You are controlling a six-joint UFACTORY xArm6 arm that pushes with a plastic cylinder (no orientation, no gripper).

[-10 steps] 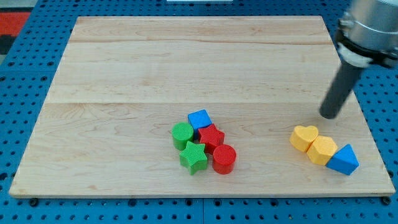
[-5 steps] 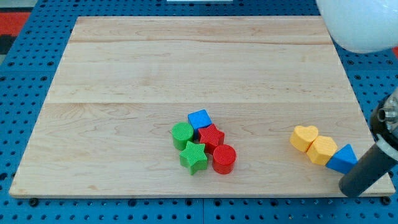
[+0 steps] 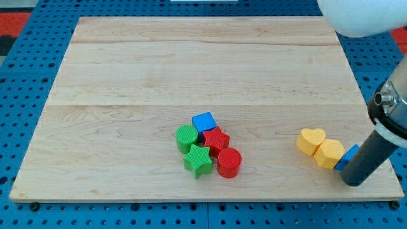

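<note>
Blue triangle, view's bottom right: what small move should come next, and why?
Probably a short, slow slide toward the view's left. My tip sits at the blue triangle, hiding most of it; the triangle abuts the yellow block beside the yellow heart, so all three may shift.

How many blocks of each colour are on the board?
Red: 2, the red star and red cylinder
Green: 2, the green cylinder and green star
Blue: 2, the blue cube and the blue block partly hidden by my tip
Yellow: 2, the yellow heart and yellow hexagon
Total: 8
</note>
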